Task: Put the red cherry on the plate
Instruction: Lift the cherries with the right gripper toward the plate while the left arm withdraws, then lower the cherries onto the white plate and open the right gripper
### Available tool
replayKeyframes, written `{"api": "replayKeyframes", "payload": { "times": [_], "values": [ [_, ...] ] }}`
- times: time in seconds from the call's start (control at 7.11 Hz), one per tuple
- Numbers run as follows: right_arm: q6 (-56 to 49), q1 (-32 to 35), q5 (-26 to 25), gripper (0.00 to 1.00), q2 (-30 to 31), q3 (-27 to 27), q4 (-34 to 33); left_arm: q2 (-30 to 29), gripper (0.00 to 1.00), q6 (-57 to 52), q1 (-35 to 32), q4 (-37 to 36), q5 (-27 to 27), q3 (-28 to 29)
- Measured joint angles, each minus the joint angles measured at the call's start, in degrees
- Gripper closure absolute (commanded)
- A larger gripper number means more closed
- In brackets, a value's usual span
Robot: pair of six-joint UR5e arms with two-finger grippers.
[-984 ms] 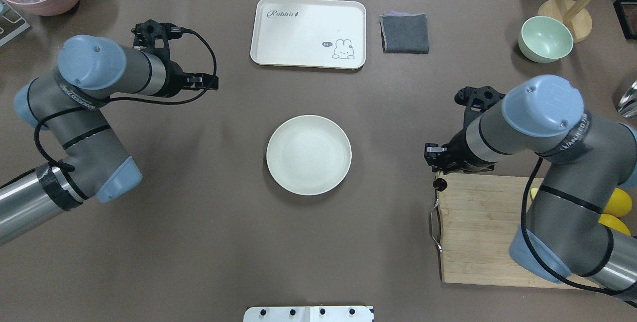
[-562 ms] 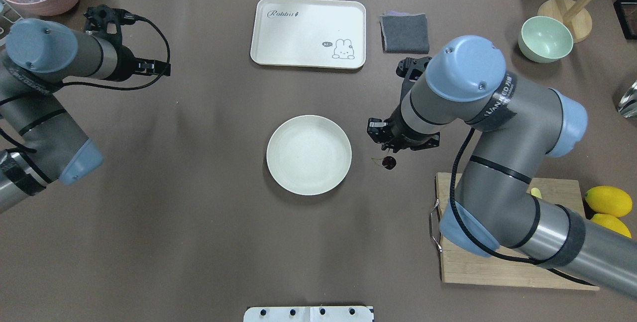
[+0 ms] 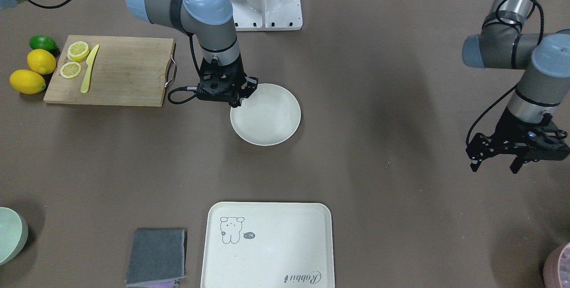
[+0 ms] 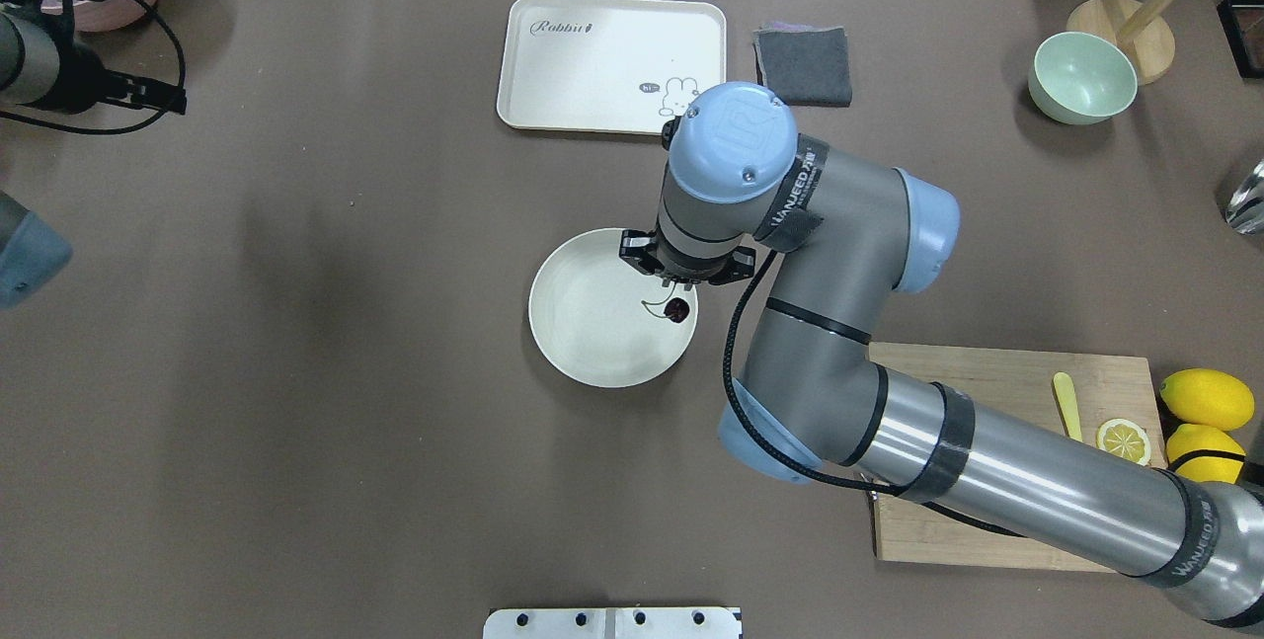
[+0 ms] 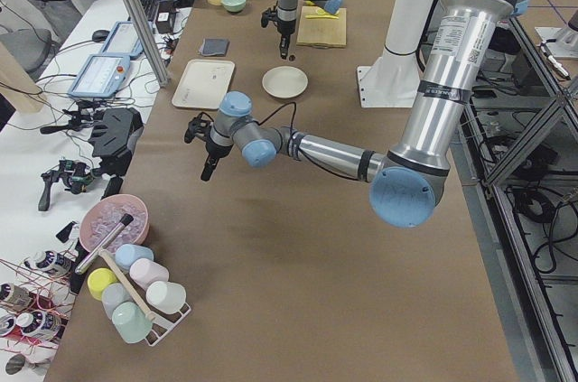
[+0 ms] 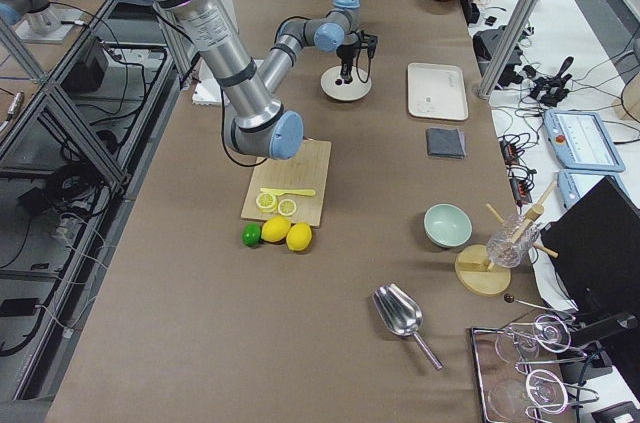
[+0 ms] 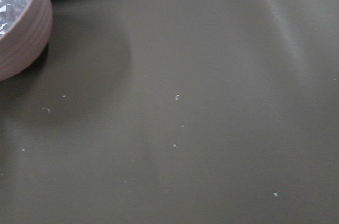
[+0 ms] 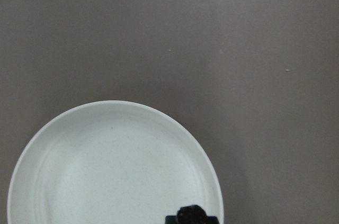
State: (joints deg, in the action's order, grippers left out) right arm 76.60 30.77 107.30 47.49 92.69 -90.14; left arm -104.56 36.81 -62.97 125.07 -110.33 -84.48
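Note:
The cream plate [image 4: 592, 333] sits at the table's middle. My right gripper [image 4: 679, 291] hangs over the plate's right part, shut on the red cherry [image 4: 677, 309], whose thin stem curls to the left. In the right wrist view the dark cherry [image 8: 192, 214] shows at the bottom edge between the fingertips, over the plate's [image 8: 106, 171] rim. In the front-facing view the gripper [image 3: 234, 100] hides the cherry above the plate [image 3: 271, 123]. My left gripper [image 3: 494, 165] hovers open and empty far off to the robot's left.
A cream tray [image 4: 612, 61] and a grey cloth [image 4: 803, 66] lie behind the plate. A green bowl [image 4: 1081, 76] stands far right. The cutting board [image 3: 120, 72] holds lemon slices and a yellow knife, with lemons [image 3: 34, 72] beside it. A pink bowl [image 7: 16, 28] is far left.
My right arm has carried the cherry leftward from beside the plate to over its right part. My left arm has pulled back toward the far left corner.

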Motion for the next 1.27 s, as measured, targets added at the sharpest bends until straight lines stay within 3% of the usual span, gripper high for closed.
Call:
{"api": "replayKeyframes", "payload": {
  "times": [0.28,0.42,0.56,0.98,1.27],
  "values": [
    [1.09,-2.58,-2.65,1.0,-1.49,-6.28,7.19,1.33,0.02,-4.86,-4.37,-0.4,-2.98,1.72],
    [1.33,-3.59,-3.56,0.18,-1.85,-7.3,8.57,1.63,0.02,-5.96,-5.27,-0.43,-3.49,2.27],
    [1.4,-4.32,-3.93,0.0,-2.16,-7.7,9.19,1.93,0.02,-6.63,-5.6,-0.43,-3.7,2.59],
    [2.01,-4.9,-4.22,0.0,-2.7,-7.16,9.25,4.2,0.02,-7.08,-6.29,-0.22,-4.26,2.5],
    [2.17,-0.96,-2.79,0.0,-1.65,-1.52,4.07,5.48,0.02,-10.13,-9.26,-0.41,-8.89,2.45]
  ]
}}
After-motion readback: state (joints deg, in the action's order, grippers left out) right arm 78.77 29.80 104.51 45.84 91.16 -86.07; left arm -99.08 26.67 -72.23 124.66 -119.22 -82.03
